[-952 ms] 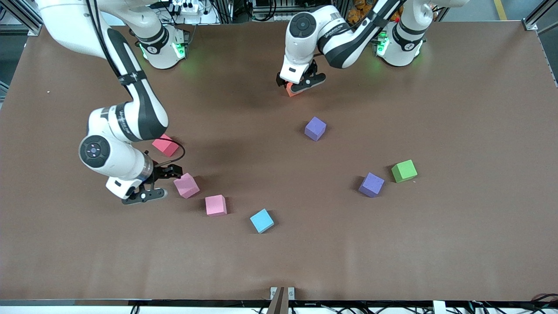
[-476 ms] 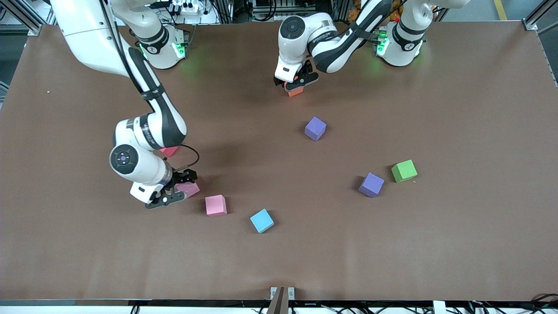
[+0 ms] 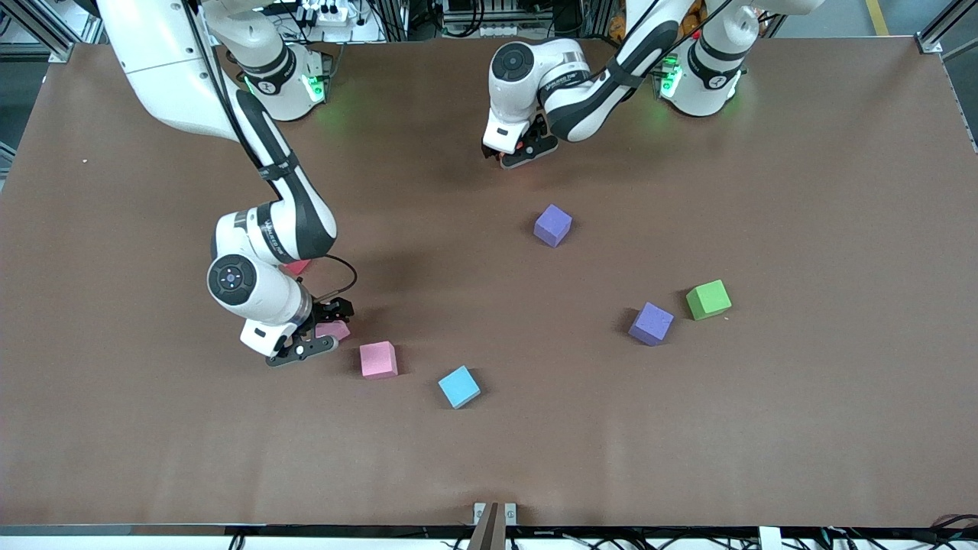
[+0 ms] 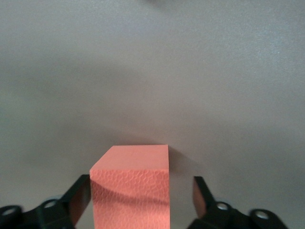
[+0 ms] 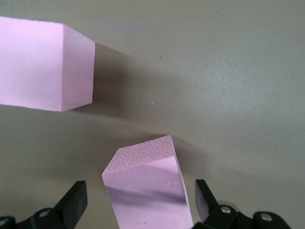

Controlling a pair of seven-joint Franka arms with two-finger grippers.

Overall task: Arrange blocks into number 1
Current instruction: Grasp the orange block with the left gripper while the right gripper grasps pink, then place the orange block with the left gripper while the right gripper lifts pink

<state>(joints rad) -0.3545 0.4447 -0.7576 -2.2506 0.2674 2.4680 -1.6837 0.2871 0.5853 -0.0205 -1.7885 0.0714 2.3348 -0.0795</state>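
An orange block [image 4: 131, 186] sits on the table near the arms' bases. My left gripper [image 3: 521, 150] is down around it, open: one finger touches a side and the other stands a little off. A tilted pink block [image 5: 145, 191] lies between the fingers of my right gripper [image 3: 321, 330], which is open with a gap on each side. A second pink block [image 3: 378, 359] lies beside it, toward the left arm's end. The red block [image 3: 296, 266] is mostly hidden under the right arm.
A blue block [image 3: 459, 386] lies nearer the front camera than the pink ones. One purple block [image 3: 552, 224] sits mid-table. Another purple block [image 3: 651, 323] lies beside a green block [image 3: 708, 299] toward the left arm's end.
My right gripper moved across to the tilted pink block and now straddles it. My left gripper came down around the orange block and its fingers narrowed.
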